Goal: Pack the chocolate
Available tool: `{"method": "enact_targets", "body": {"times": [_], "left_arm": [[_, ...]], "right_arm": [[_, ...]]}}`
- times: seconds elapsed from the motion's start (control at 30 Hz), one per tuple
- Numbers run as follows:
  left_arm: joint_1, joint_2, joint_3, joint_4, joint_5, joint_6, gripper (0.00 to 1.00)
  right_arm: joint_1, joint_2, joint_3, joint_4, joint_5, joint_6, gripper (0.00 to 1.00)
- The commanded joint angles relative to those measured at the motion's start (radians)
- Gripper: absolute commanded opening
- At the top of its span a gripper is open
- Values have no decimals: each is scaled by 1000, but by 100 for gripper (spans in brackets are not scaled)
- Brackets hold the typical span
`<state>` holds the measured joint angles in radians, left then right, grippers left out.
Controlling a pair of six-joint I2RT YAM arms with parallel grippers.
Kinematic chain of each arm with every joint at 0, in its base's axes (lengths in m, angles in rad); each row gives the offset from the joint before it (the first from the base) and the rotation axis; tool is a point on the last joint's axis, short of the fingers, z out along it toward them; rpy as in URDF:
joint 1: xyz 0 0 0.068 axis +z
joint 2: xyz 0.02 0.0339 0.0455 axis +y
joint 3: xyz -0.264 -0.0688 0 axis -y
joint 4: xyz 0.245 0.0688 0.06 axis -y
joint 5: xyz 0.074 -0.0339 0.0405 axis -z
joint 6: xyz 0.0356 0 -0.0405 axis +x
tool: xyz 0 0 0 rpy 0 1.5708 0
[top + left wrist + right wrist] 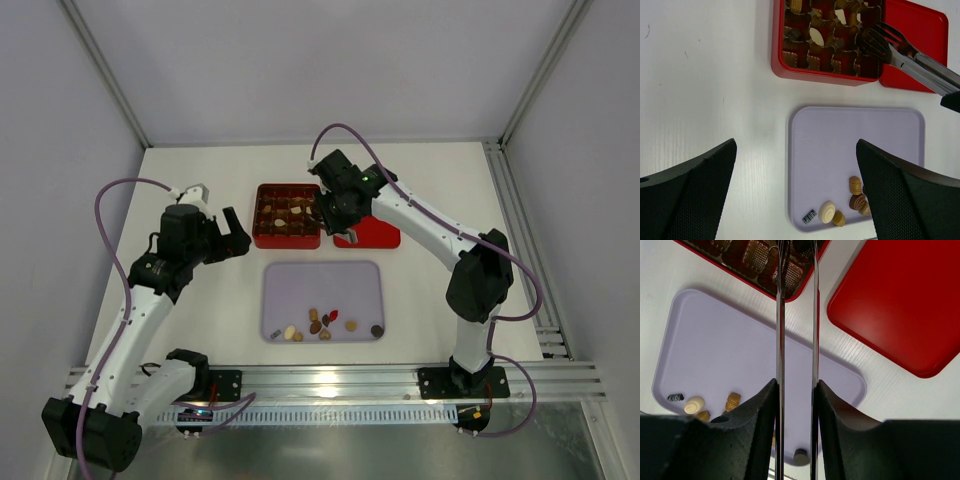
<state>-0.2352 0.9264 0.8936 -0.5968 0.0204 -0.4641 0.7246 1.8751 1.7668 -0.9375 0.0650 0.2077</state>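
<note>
Partly filled far red box (262, 239), pinched tongs (912, 59) in right gripper (796, 390), held left gripper (796, 146) spread, left chocolates (321, 322) on near tray (300, 285).

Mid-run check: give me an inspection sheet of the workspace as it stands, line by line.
Surface: white table; no spills seen.
Job's things: chocolates clustered along the near side of the lilac tray; others already in the red box; its lid lies beside it on the right.
Also to pack: small black-and-white striped piece on the tray.
Tools: left tool open, holding nothing; right tool shut on tongs, tips over the box's right side.
Cables: purple cable loops off the left arm and the right arm, away from the containers.
Surroundings: white walls, metal rail at the near edge.
</note>
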Motion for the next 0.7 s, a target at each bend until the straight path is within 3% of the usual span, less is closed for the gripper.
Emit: {"method": "enact_targets", "body": {"times": [0.0,0.67], "left_arm": [[5,-6,19,14,1,2,100],[5,-5,21,17,4,1,100]], "right_arm": [[-1,-5,14,29,-2,-10,39],[-48,-106,100,-9,-13,-11,39]]}}
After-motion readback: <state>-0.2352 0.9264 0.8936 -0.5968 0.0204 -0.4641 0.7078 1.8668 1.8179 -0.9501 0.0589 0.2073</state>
